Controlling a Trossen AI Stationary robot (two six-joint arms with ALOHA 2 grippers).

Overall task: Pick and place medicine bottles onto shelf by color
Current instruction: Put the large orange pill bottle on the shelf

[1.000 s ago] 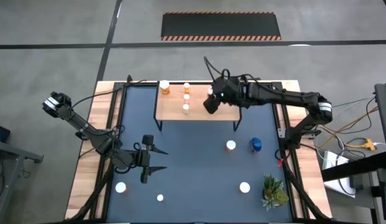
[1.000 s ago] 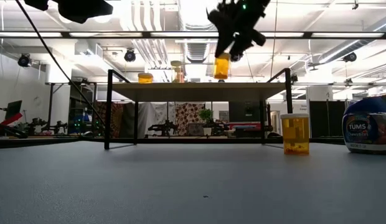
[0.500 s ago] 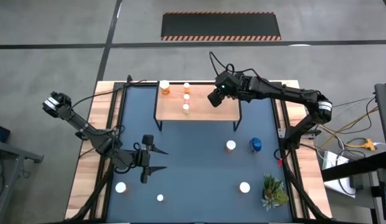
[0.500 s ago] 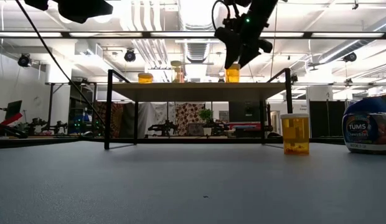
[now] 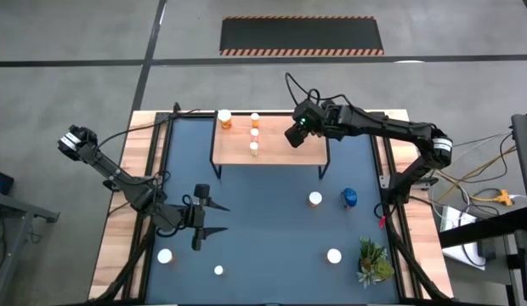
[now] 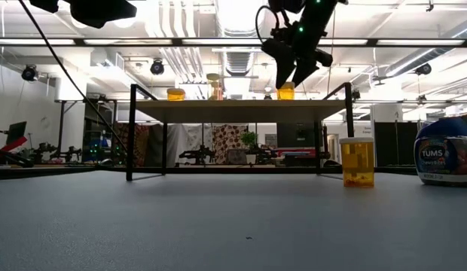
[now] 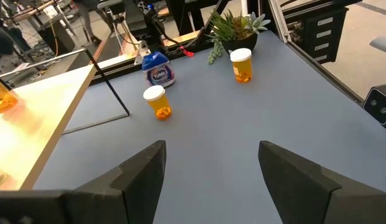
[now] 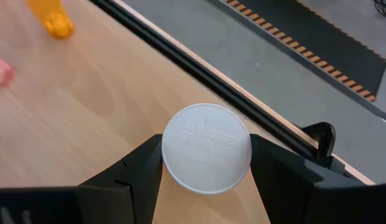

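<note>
My right gripper is over the right far part of the light wooden shelf, shut on a white-capped orange bottle. The high view hides this bottle under the gripper. Other orange bottles stand on the shelf's left part. On the blue mat stand an orange bottle, the blue bottle and more white-capped ones. My left gripper hangs open over the mat's left near part, touching nothing. My right gripper pinches the bottle's white cap between its two fingers, one on each side. The fingers come from above, slanting down. The bottle stands upright with its bottom on the shelf top.
A green plant sits at the mat's right near corner. A small white-capped bottle is near the front edge. The shelf stands on thin black legs. Bare mat lies in the middle. Wooden table borders flank the mat.
My right gripper has moved a little toward the table's far right over the shelf and gone down. The orange bottle, held above the shelf a second ago, now rests upright on the shelf top. The left arm has kept still.
</note>
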